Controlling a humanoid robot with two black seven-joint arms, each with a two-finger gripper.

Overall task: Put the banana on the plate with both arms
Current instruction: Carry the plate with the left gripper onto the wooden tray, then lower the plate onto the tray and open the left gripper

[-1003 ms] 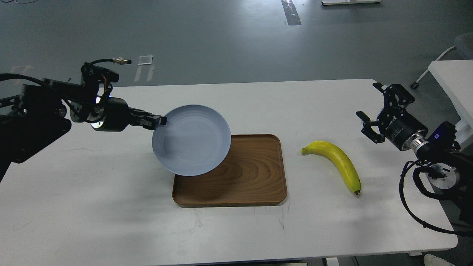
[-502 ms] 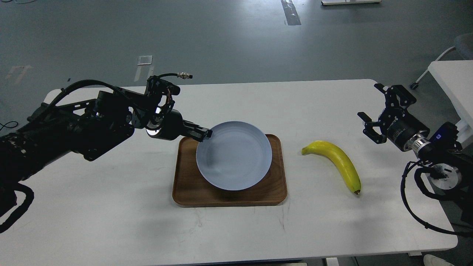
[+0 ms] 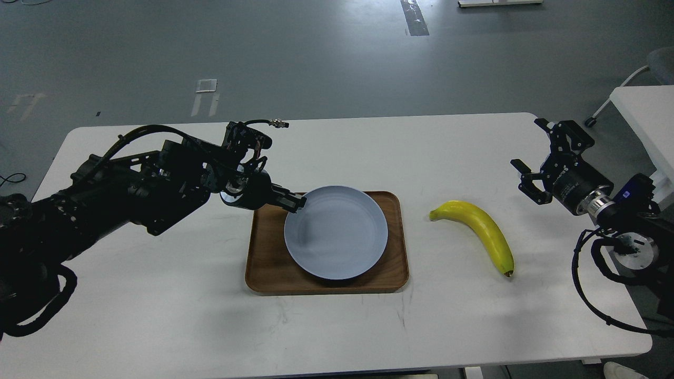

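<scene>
Left gripper (image 3: 298, 202) pinches the round pale blue-grey plate (image 3: 337, 237) at ten o'clock; early release may tip it off the brown wooden tray (image 3: 266, 273). Right gripper (image 3: 542, 158) gapes empty.

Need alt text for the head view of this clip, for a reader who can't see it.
The left claw grips the rim of a pale blue plate over a wooden tray on a white table. A yellow banana lies untouched on the table right of the tray, with the right claw open beyond it.
</scene>
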